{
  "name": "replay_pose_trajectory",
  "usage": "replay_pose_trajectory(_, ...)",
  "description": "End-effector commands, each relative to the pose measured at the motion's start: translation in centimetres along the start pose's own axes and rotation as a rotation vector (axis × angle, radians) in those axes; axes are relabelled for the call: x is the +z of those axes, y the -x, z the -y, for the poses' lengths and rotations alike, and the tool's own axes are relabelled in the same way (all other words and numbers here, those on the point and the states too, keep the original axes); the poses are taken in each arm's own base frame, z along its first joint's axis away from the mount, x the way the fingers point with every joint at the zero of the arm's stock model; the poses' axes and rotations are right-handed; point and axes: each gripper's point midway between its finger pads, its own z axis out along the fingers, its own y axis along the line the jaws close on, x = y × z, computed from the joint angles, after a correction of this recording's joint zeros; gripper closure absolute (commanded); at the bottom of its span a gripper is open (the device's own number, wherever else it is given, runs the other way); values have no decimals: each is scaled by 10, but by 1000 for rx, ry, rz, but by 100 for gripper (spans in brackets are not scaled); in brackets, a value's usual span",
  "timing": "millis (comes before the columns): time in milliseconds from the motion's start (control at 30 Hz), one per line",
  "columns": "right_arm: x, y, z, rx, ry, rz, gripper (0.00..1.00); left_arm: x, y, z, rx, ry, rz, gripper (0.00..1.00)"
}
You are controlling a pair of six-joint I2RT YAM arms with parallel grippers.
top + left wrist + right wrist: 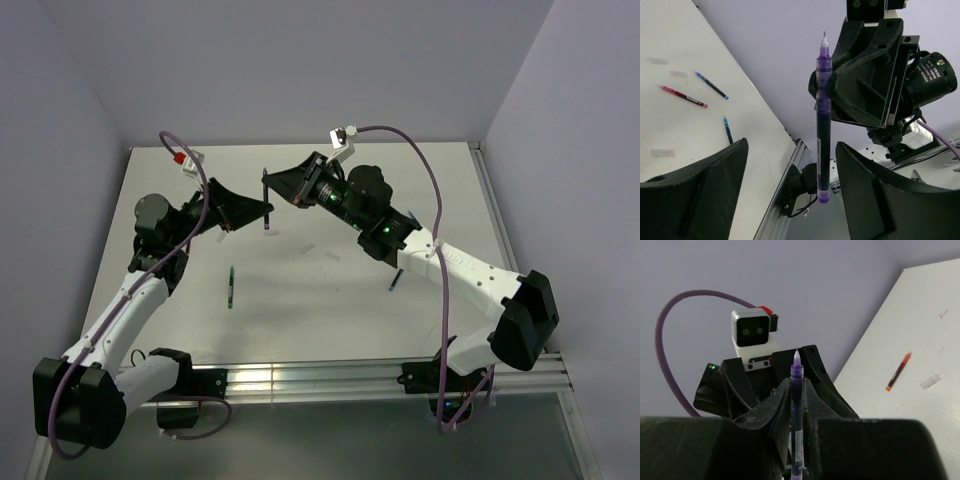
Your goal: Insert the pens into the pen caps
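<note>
Seemingly, purple pen (823, 130) upright in right claw (798, 390), amid open left claw (790, 145).

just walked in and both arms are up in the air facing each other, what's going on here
The right gripper is shut on a purple pen and holds it in the air above the table. The pen's writing tip is bare, with no cap on it. The left gripper is open, with a finger on either side of the pen's lower part but not closed on it. A red pen, a blue pen, a teal pen and pale caps lie on the table.
</note>
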Motion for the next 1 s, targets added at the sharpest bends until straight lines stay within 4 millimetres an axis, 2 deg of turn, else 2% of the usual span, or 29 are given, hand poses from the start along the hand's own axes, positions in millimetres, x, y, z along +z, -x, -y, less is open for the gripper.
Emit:
replay_pose_trajectory(0,3,5,-17,-12,67,38,100,2,2,16,28,-70,-6,26)
replay_pose_trajectory(100,8,1,-17,-15,71,30,100,2,1,20,24,-85,-11,37)
replay_pose_trajectory(133,9,-1,-17,-16,74,25,100,2,1,22,22,-95,-12,46)
replay_pose_trajectory(267,12,-7,-18,-25,79,14,100,2,1,24,15,-104,-21,57)
replay_pose_trajectory(500,12,-6,-15,-42,59,42,100,3,-2,21,-8,-102,-36,63)
replay_pose_trajectory(700,9,0,-12,-64,40,75,100,1,-5,18,-6,-90,-36,71)
replay_pose_trajectory(833,9,-3,-7,-60,30,71,100,0,-6,20,-7,-98,-42,82)
replay_pose_trajectory(967,9,-3,-6,-60,28,76,100,0,-7,18,-11,-92,-46,84)
